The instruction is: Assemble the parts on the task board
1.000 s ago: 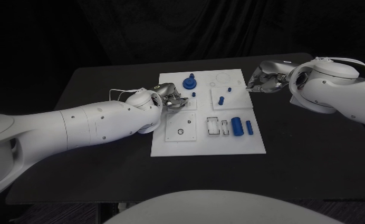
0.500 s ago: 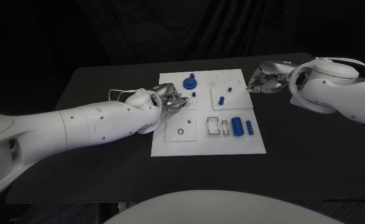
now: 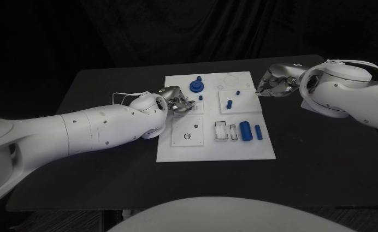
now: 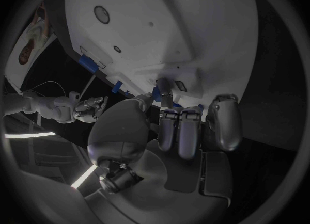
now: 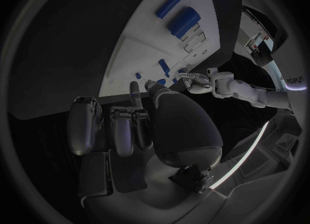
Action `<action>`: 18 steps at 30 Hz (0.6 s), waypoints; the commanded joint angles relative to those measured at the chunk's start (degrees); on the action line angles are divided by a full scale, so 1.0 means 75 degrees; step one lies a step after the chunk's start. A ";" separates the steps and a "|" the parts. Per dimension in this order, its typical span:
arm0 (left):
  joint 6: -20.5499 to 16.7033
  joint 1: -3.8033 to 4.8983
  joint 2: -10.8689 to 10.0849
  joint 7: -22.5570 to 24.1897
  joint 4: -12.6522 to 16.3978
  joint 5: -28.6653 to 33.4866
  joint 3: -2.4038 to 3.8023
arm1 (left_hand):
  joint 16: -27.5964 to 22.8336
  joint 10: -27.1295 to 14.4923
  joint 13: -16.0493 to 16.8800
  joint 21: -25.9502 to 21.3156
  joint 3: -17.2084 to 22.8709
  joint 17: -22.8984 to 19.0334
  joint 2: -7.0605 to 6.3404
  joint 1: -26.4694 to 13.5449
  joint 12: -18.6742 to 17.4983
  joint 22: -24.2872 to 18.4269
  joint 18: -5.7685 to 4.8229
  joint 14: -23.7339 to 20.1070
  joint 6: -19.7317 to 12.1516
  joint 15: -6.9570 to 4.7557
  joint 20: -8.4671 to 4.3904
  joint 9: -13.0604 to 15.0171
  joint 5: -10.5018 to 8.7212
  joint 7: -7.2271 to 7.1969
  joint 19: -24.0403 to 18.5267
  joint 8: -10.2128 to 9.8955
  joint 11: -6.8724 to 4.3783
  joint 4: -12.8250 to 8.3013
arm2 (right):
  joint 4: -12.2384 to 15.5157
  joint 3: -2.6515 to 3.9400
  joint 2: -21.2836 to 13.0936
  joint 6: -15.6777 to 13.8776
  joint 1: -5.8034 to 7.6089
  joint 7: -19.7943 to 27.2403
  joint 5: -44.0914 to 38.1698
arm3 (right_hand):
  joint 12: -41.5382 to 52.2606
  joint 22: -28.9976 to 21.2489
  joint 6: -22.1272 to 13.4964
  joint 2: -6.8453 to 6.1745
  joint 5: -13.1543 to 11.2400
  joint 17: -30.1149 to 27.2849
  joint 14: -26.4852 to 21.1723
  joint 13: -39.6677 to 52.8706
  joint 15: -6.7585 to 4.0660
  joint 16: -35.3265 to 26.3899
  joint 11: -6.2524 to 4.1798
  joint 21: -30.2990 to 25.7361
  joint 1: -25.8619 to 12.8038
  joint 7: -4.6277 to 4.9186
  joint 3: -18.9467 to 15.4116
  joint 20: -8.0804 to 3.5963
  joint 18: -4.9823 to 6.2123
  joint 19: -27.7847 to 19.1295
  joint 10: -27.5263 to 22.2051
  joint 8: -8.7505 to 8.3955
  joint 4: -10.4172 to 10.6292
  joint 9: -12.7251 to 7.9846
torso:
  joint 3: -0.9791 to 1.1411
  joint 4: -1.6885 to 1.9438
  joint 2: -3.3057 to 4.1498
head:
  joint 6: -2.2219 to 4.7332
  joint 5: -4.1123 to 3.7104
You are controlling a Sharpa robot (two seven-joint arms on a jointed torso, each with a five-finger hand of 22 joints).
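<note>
1. Head view: we see the task board (image 3: 214,150) mid-table. The left hand (image 3: 178,102) sits over the board's left edge, fingers bunched; whether it holds anything we can't tell from here. Just beyond its fingertips stands a round blue part (image 3: 195,85), w/ a small blue peg (image 3: 201,97) close beside the fingers. Farther out, toward the right hand (image 3: 272,86), a blue pin (image 3: 228,103) stands on the board.
2. Same view: the right hand rests at the board's right edge, fingers curled inward; it holds nothing. Two blue cylinders, one thick (image 3: 246,131) and one thin (image 3: 258,131), lie side by side on the board nearer the robot than that hand.
3. Left wrist view: the left hand (image 4: 187,131) has its fingers curled down against the task board (image 4: 194,22) edge, w/ a small blue part (image 4: 157,91) at the fingertips. We can't tell if it's pinched or just touched.
4. Right wrist view: the right hand (image 5: 123,126) has fingers folded near the task board (image 5: 129,43) edge; blue bits show on the board beyond the fingertips, grip empty. The two blue cylinders (image 5: 175,15) lie well beyond the fingers.
</note>
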 commanded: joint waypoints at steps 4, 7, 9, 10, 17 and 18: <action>0.0252 -0.0076 -0.0001 0.0075 -0.0007 0.0042 -0.0046 | 0.0020 0.0795 0.2008 -0.0050 -0.0127 0.2013 0.0028 -0.0171 -0.0005 0.0340 0.0141 0.0779 0.0020 -0.0042 -0.0014 0.0005 -0.0009 0.0012 -0.0061 -0.0060 -0.0043 0.0006 | 0.0012 0.0005 -0.0014 0.0111 -0.0016 -0.0187 -0.0012 | 0.0020 0.1434 0.0049 -0.0016 0.0007 0.1906 0.0760 0.2009 0.0056 -0.0031 0.0041 -0.0041 0.0089 0.0002 0.0008 0.0012 0.0117 -0.0032 0.0797 -0.0029 -0.0060 0.0012 | 0.0004 -0.0002 -0.0002 | -0.0002 0.0005; 0.0246 -0.0076 -0.0005 0.0097 -0.0005 0.0042 -0.0046 | 0.0020 0.0795 0.2008 -0.0062 -0.0170 0.2013 0.0053 -0.0228 -0.0005 0.0336 0.0143 0.0779 0.0014 -0.0039 -0.0013 0.0006 -0.0008 0.0015 -0.0068 -0.0074 -0.0040 0.0009 | 0.0013 0.0005 -0.0011 0.0123 -0.0017 -0.0192 -0.0012 | 0.0020 0.1431 0.0060 -0.0012 0.0007 0.1905 0.0759 0.2009 0.0054 -0.0033 0.0040 -0.0049 0.0096 0.0000 0.0013 0.0011 0.0119 -0.0035 0.0797 -0.0025 -0.0070 0.0015 | 0.0002 -0.0001 0.0000 | -0.0002 0.0002; 0.0241 -0.0076 -0.0009 0.0108 -0.0001 0.0042 -0.0046 | 0.0020 0.0795 0.2008 -0.0064 -0.0188 0.2013 0.0065 -0.0253 -0.0005 0.0337 0.0143 0.0779 0.0014 -0.0038 -0.0012 0.0007 -0.0007 0.0017 -0.0069 -0.0079 -0.0039 0.0010 | 0.0013 0.0005 -0.0010 0.0130 -0.0017 -0.0195 -0.0012 | 0.0020 0.1431 0.0060 -0.0012 0.0007 0.1905 0.0759 0.2009 0.0054 -0.0033 0.0040 -0.0049 0.0096 0.0000 0.0013 0.0011 0.0119 -0.0035 0.0797 -0.0025 -0.0070 0.0015 | 0.0001 0.0000 0.0000 | -0.0002 0.0000; 0.0238 -0.0076 -0.0011 0.0115 0.0004 0.0042 -0.0046 | 0.0020 0.0795 0.2008 -0.0070 -0.0201 0.2013 0.0072 -0.0270 -0.0005 0.0333 0.0144 0.0779 0.0015 -0.0037 -0.0012 0.0008 -0.0007 0.0017 -0.0073 -0.0082 -0.0038 0.0010 | 0.0014 0.0005 -0.0010 0.0134 -0.0017 -0.0198 -0.0012 | 0.0020 0.1429 0.0074 -0.0006 0.0007 0.1901 0.0758 0.2009 0.0053 -0.0037 0.0038 -0.0055 0.0105 -0.0003 0.0018 0.0010 0.0119 -0.0036 0.0797 -0.0020 -0.0084 0.0019 | 0.0001 0.0000 0.0001 | -0.0002 0.0003; 0.0219 -0.0077 -0.0046 0.0156 0.0050 0.0042 -0.0046 | 0.0020 0.0795 0.2008 -0.0070 -0.0217 0.2013 0.0075 -0.0287 -0.0005 0.0335 0.0144 0.0779 0.0018 -0.0037 -0.0011 0.0009 -0.0007 0.0017 -0.0072 -0.0084 -0.0037 0.0008 | 0.0019 0.0005 -0.0016 0.0155 -0.0017 -0.0216 -0.0012 | 0.0020 0.1429 0.0109 0.0005 0.0007 0.1902 0.0758 0.2009 0.0050 -0.0036 0.0033 -0.0059 0.0125 -0.0008 0.0031 0.0008 0.0119 -0.0034 0.0797 -0.0007 -0.0114 0.0029 | 0.0001 0.0005 0.0001 | -0.0002 0.0007; 0.0214 -0.0077 -0.0050 0.0160 0.0053 0.0042 -0.0046 | 0.0020 0.0795 0.2008 -0.0070 -0.0217 0.2013 0.0075 -0.0287 -0.0005 0.0335 0.0144 0.0779 0.0018 -0.0037 -0.0011 0.0009 -0.0007 0.0017 -0.0072 -0.0084 -0.0037 0.0008 | 0.0019 0.0005 -0.0016 0.0156 -0.0017 -0.0218 -0.0012 | 0.0020 0.1429 0.0109 0.0005 0.0007 0.1902 0.0758 0.2009 0.0050 -0.0036 0.0033 -0.0059 0.0125 -0.0008 0.0031 0.0008 0.0119 -0.0034 0.0797 -0.0007 -0.0114 0.0029 | 0.0003 0.0006 0.0001 | -0.0002 0.0008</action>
